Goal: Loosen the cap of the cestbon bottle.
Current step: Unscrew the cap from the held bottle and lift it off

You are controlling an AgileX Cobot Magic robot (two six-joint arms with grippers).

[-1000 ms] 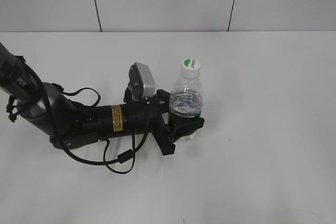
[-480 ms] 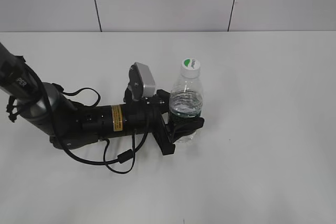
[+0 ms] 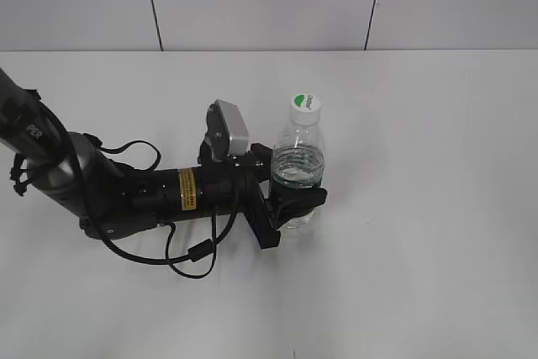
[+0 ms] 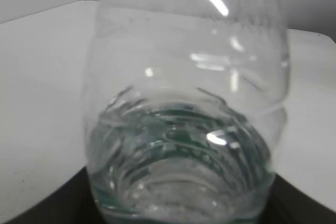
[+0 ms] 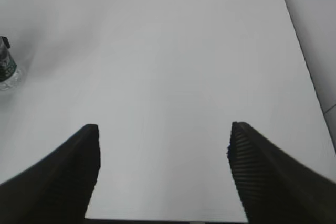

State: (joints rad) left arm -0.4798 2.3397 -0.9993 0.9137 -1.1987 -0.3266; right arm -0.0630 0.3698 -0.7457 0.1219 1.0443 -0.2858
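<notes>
The cap (image 3: 307,102) sits on top of the bottle (image 3: 297,170), which stands upright just right of centre in the exterior view, on the white surface (image 3: 420,208). My left end effector (image 3: 294,199) is clenched around the bottle's lower half, at its green label band, my arm lying low across the left of the frame. In my left wrist view the bottle (image 4: 184,129) fills the frame, blurred, with water inside. My right end effector (image 5: 163,177) is released, jaws wide apart over bare surface; the bottle (image 5: 7,72) shows at that view's left edge.
</notes>
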